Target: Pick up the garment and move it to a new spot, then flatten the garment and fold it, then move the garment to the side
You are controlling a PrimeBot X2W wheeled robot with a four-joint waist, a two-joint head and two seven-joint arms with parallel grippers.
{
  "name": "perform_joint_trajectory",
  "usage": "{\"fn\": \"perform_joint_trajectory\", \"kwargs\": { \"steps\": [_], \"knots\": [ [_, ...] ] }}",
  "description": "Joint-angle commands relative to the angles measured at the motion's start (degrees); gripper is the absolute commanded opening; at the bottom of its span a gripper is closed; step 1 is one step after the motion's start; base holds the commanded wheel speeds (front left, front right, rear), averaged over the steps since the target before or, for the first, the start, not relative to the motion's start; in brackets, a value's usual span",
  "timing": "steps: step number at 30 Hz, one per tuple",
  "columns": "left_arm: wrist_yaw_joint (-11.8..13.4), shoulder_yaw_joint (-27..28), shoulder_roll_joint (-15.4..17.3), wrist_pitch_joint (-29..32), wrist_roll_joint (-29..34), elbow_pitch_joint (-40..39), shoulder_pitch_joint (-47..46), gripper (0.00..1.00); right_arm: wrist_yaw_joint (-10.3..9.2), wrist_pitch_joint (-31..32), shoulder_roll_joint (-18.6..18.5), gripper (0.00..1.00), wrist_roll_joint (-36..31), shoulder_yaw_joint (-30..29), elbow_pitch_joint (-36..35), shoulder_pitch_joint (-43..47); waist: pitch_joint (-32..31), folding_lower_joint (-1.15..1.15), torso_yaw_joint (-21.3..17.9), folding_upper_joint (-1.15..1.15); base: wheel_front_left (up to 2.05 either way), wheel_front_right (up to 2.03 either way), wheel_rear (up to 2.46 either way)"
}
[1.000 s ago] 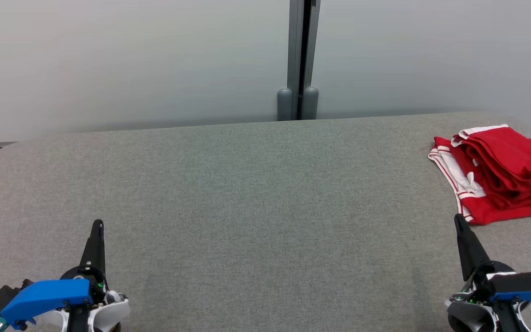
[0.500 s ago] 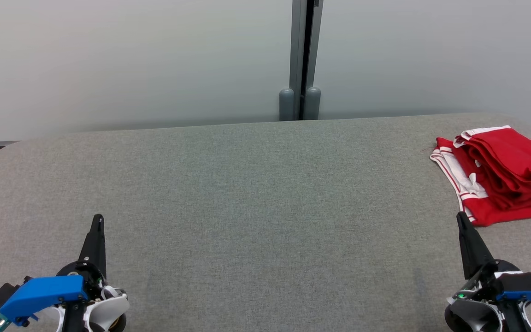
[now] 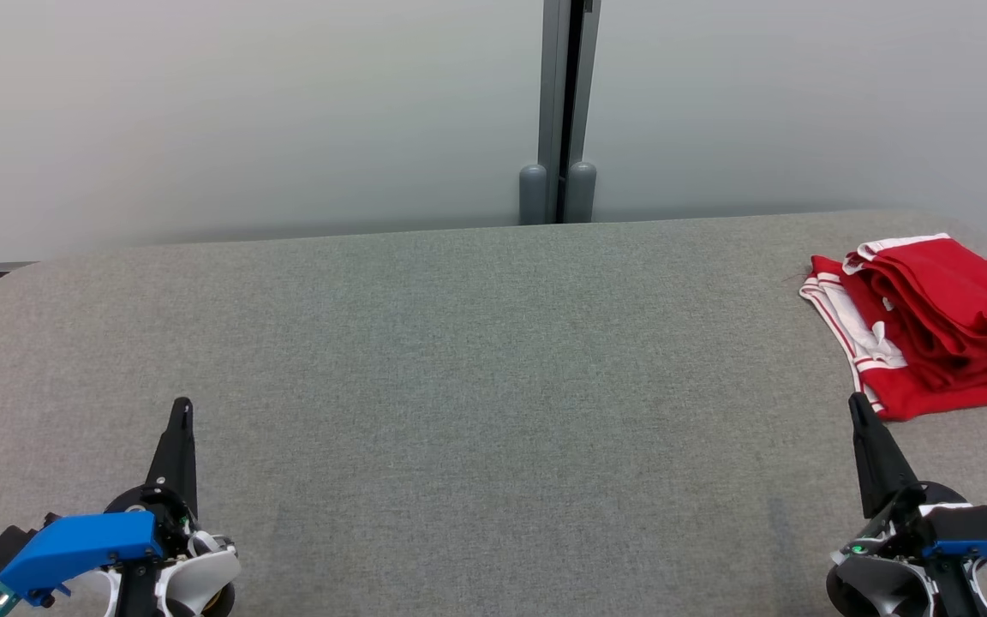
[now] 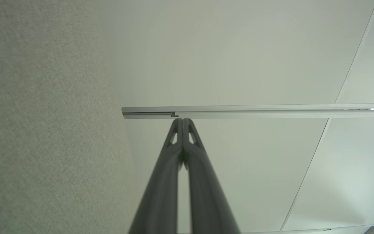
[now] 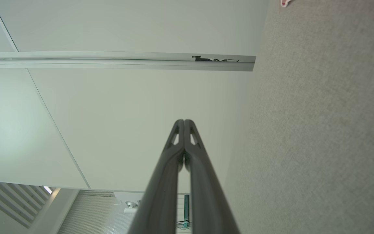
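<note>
Left gripper (image 3: 182,411) and right gripper (image 3: 858,407) sit pinched closed and empty above the table (image 3: 493,360), with the red garment (image 3: 930,326) heaped just ahead-right of the right one, which I reckon should open wide and catch several layers.

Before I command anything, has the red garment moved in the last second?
No. The garment keeps its place against the table far edge and the post; the whole view shifted slightly, so the camera moved.

One garment (image 3: 943,321), one table (image 3: 493,360)
</note>
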Motion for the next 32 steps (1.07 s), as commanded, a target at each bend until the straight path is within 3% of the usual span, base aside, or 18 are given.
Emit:
{"fn": "perform_joint_trajectory", "kwargs": {
  "steps": [1, 32],
  "knots": [
    [-0.19, 0.11, 0.15, 0.29, -0.14, -0.14, -0.59, 0.0, 0.02, 0.2, 0.14, 0.0, 0.14, -0.17, -0.17, -0.52, 0.0, 0.0, 0.0, -0.01, 0.0, 0.0, 0.0],
    [-0.19, 0.1, 0.15, 0.28, -0.15, -0.15, -0.59, 0.0, 0.02, 0.2, 0.16, 0.0, 0.1, -0.21, -0.17, -0.52, 0.0, 0.0, 0.0, -0.01, 0.0, 0.0, 0.0]
  ]
}}
